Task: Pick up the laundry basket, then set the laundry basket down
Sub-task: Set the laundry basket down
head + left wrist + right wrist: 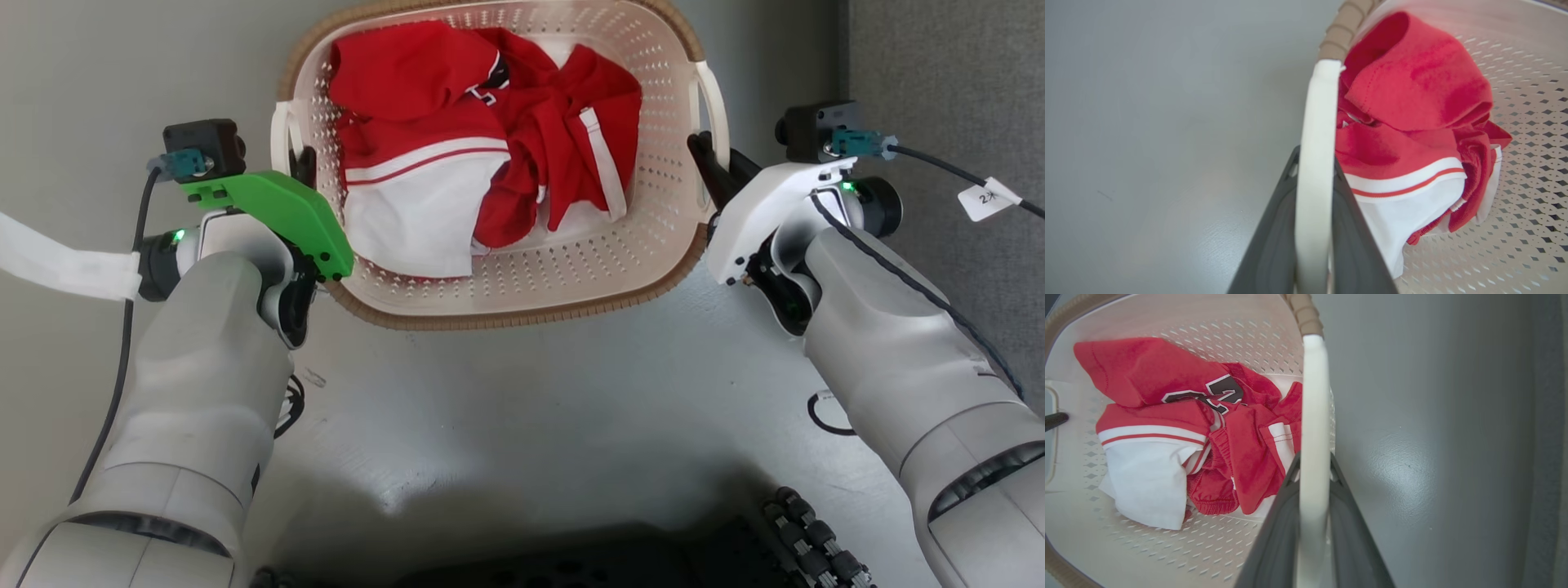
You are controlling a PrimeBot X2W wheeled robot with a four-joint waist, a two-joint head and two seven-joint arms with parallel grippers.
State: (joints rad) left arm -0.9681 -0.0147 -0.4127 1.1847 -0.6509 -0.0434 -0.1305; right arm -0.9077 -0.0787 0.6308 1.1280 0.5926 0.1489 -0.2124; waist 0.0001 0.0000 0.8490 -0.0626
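cream perforated laundry basket [522, 286] w/ red-white jersey [457, 139] inside; left gripper [304, 163] clamped on its left handle [1314, 163], right gripper [714, 167] clamped on right handle [1312, 437].

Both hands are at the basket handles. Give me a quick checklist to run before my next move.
1. Grip of the left hand on the white left side handle of the cream-white perforated plastic laundry basket: ok, a finger on either side.
2. Grip of the right hand on the white right side handle: ok, same hold.
3. The red and white clothes lie inside the rim, nothing hanging over: ok.
4. Both hands about level with each other: ok in the head view.
5. Basket lifted off the grey floor or resting on it: cannot tell.
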